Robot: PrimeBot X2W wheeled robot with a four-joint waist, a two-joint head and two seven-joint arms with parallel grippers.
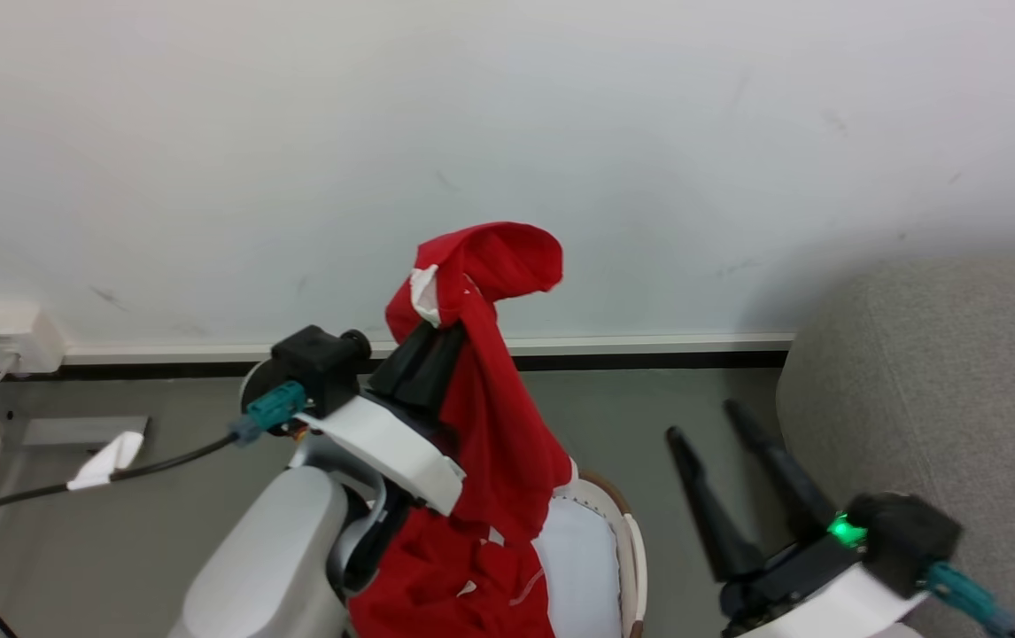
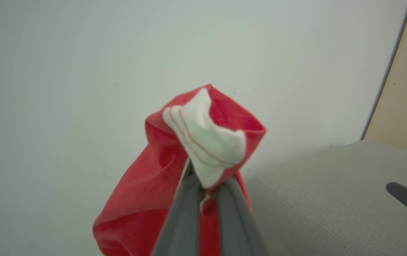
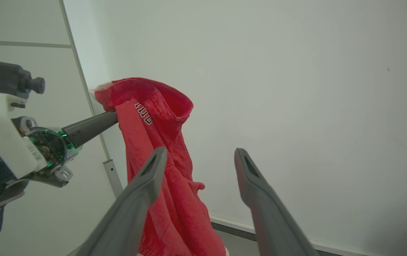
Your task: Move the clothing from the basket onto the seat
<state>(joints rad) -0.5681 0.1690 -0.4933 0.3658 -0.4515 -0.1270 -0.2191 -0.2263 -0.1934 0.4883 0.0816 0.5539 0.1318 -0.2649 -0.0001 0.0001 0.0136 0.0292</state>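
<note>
Above the basket (image 1: 630,540), the left gripper (image 1: 437,341) has its fingers pinching the clothing (image 1: 494,416) by one small fold; swung toward the seat (image 1: 941,390) at three o'clock, it may slip free. The right gripper (image 1: 704,422) is moving, fingers spread, empty.

A red garment (image 1: 490,399), pinched in the left gripper (image 2: 207,186), hangs down over the basket (image 1: 634,554) and curtains the middle. Between the basket and the grey seat (image 1: 941,390) lies a strip of bare floor (image 1: 614,416), where the right gripper (image 1: 702,420) is moving with fingers spread. The white wall (image 1: 507,133) closes the far side, and a black cable (image 1: 173,457) trails across the floor at left
</note>
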